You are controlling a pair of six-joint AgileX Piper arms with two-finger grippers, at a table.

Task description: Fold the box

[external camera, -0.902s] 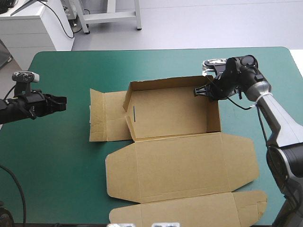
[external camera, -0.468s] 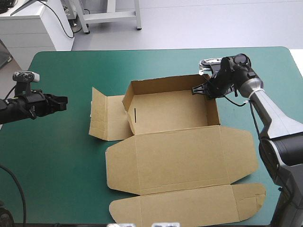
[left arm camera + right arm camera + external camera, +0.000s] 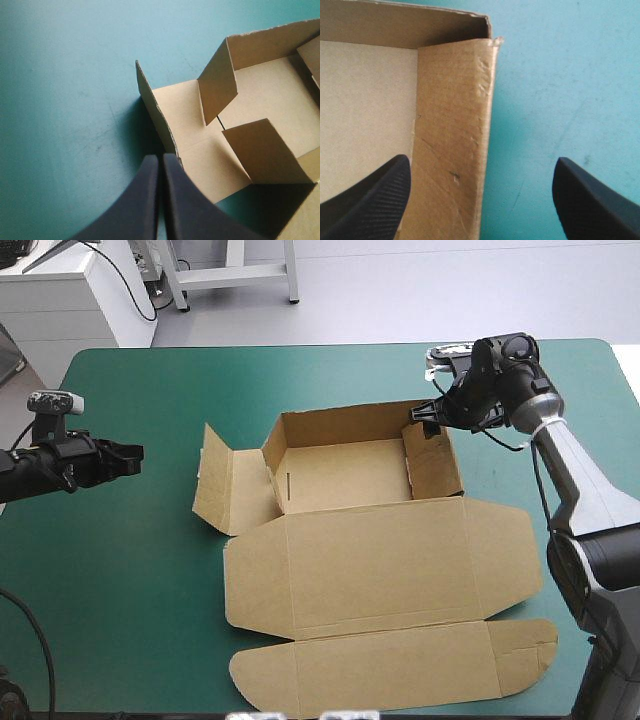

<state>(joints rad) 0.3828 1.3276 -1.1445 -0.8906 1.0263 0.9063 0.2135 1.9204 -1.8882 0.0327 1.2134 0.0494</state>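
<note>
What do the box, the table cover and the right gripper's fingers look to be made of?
The box looks like brown corrugated board, matt: a fluted cut edge shows in the left wrist view, dents in the right. The table cover seems a matt teal-green mat, perhaps rubber or vinyl, scuffed. The right gripper has black fingers with a fine ribbed grain, likely rubber or plastic.

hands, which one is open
The right hand, fingers wide apart either side of the box end wall; the left hand has its fingers pressed together.
</note>
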